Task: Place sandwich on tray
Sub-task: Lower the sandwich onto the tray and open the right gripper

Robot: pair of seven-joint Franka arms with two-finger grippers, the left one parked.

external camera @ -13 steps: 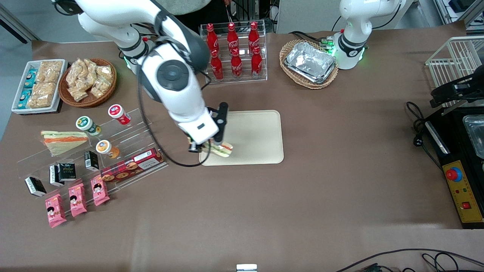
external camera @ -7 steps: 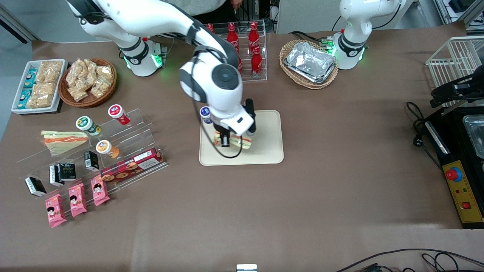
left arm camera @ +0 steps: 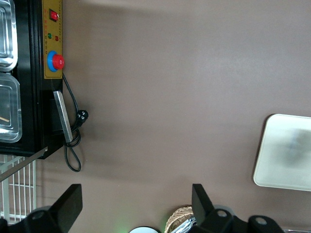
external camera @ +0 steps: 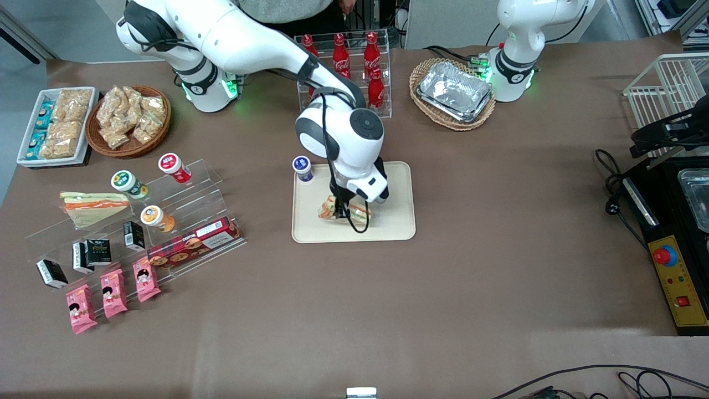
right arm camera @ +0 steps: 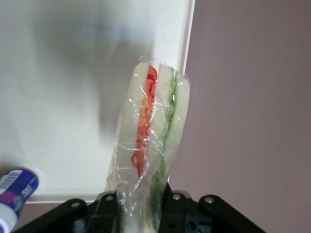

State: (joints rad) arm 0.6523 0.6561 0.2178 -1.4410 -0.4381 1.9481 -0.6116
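**A:** What are the fingers doing?

**B:** The gripper point(external camera: 342, 209) has its two fingers point(right arm camera: 108, 209) pinching the wrapped end of the sandwich point(right arm camera: 151, 141). In the wrist view the clear film bunches between the black fingers, and the cut face shows an orange-red layer and a green one between white bread.

**A:** And where is the sandwich?

**B:** Over the tray point(external camera: 394, 219), near its middle, under the right arm's wrist. From the front I cannot tell whether it touches the tray surface or hangs just above it. In the wrist view its tip overlaps the tray's rim.

**A:** Anything else close by?

**B:** A small cup with a blue-purple lid point(external camera: 302, 167) stands at the tray's corner, at about ten o'clock from the sandwich in the front view. At twelve o'clock, farther from the camera, is the clear rack of red cola bottles point(external camera: 372, 61). Well off at nine o'clock, toward the working arm's end of the table, a larger pale sandwich point(external camera: 93, 206) lies on the clear stepped shelf point(external camera: 188, 202).
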